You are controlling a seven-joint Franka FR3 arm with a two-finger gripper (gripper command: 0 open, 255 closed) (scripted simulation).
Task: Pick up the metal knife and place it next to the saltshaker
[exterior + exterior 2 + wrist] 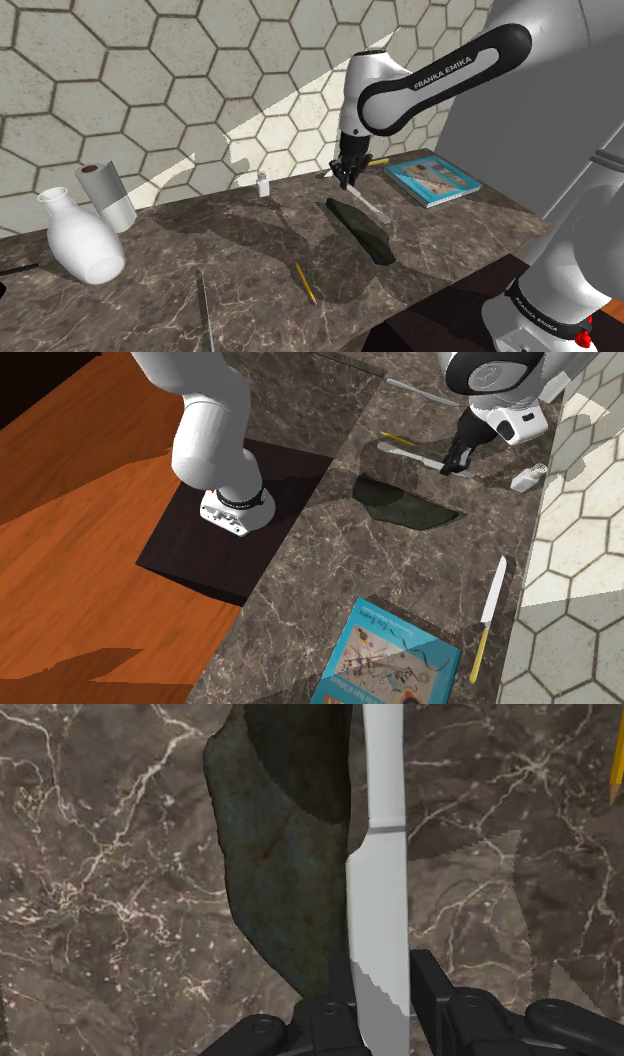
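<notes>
My gripper point(347, 174) is shut on one end of a plain grey-white knife point(372, 203), which slants down from the fingers above the marble counter point(240, 260). In the wrist view the knife point(380, 894) runs straight out between the fingertips point(431, 988), beside a dark flat leaf-shaped piece point(280, 854). The small white saltshaker point(263, 186) stands near the wall, a short way towards the shoulder view's left of the gripper. In the second exterior view the gripper point(455, 460) holds the knife point(415, 457), and the saltshaker point(527, 478) lies close beyond it.
A second knife with a yellow handle point(488, 617) lies along the wall. A blue book point(433, 181), a yellow pencil point(305, 283), a thin grey utensil point(205, 310), a white vase point(85, 240) and a paper towel roll share the counter. The hexagon-tiled wall point(150, 80) backs it.
</notes>
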